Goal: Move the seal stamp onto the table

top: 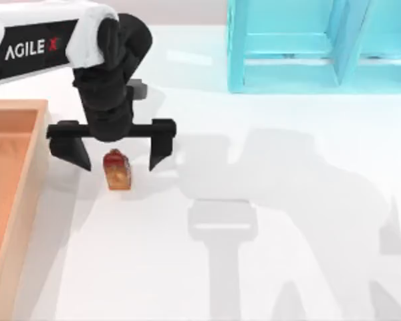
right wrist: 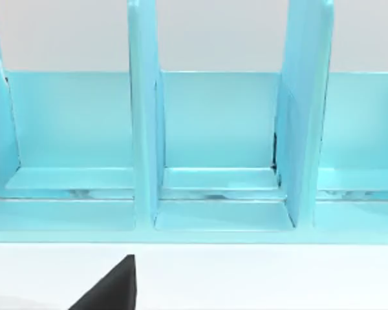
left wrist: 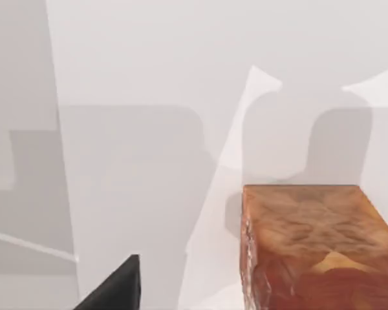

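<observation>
You are hovering the left gripper (top: 117, 155), fingers spread wide, astride the seal stamp (top: 117, 170) standing on the table (top: 267, 221); lift straight up, avoiding contact.

Lighting: bright and even, flat rendered look, no glare on the white table (top: 307, 281). Shadows: soft grey arm shadows fall across the table toward the top view's right and lower edge, with overlapping pale bands in the left wrist view. Focus: slightly soft throughout.
</observation>
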Motion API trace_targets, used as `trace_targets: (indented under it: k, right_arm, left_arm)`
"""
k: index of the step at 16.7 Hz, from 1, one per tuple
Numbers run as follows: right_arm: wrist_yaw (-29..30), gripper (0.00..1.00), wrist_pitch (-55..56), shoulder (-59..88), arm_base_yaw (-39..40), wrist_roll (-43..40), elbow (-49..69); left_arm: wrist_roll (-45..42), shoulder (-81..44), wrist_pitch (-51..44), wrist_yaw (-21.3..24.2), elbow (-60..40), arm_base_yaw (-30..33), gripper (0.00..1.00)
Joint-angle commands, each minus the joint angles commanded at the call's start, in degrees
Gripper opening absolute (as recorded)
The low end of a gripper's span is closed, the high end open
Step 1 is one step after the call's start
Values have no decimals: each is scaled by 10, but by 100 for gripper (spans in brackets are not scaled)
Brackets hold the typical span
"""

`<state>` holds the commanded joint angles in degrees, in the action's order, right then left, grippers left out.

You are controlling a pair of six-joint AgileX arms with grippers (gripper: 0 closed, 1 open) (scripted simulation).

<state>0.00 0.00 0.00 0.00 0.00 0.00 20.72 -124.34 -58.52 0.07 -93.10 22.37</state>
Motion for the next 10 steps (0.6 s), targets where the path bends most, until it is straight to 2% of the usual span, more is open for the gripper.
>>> trace_targets:
  k: [10]
  right_arm:
    - [0, 100, 0, 0, 0, 0, 0]
  left_arm:
    - [2, 26, -266, 0, -232, 1, 100]
